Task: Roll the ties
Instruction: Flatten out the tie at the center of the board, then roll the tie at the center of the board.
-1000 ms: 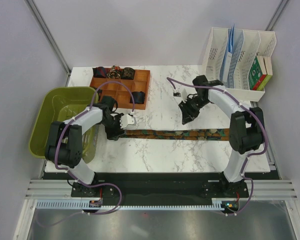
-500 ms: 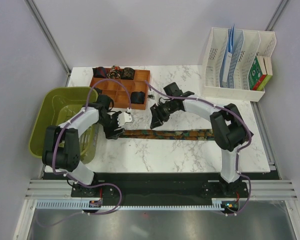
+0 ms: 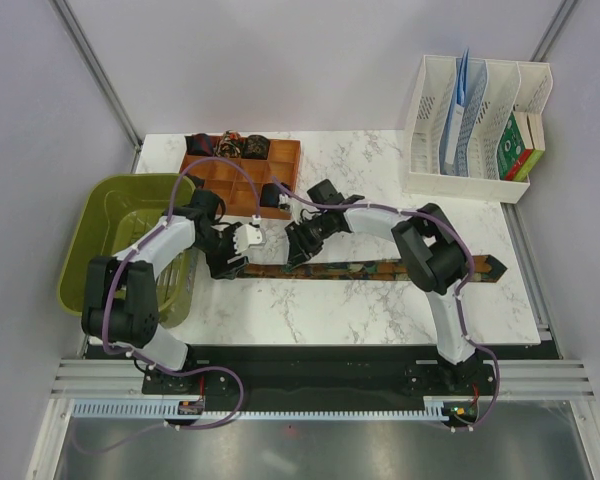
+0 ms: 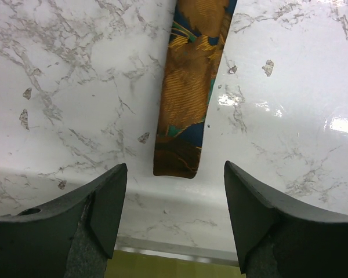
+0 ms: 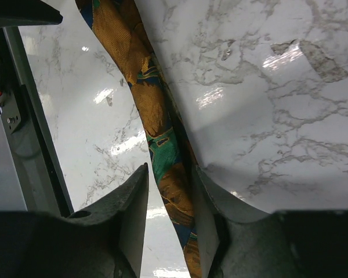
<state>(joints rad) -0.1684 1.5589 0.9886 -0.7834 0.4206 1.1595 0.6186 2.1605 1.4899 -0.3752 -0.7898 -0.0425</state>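
Tie lies flat across the table, its narrow end near the left edge, between the spread left gripper. Right gripper straddles it nearby, short of the tray.

- My left arm bends inward at the elbow, and my left pincer sits low with its fingers spread wide.
- My right arm reaches far leftward. My right pincer points down, part open around the tie.
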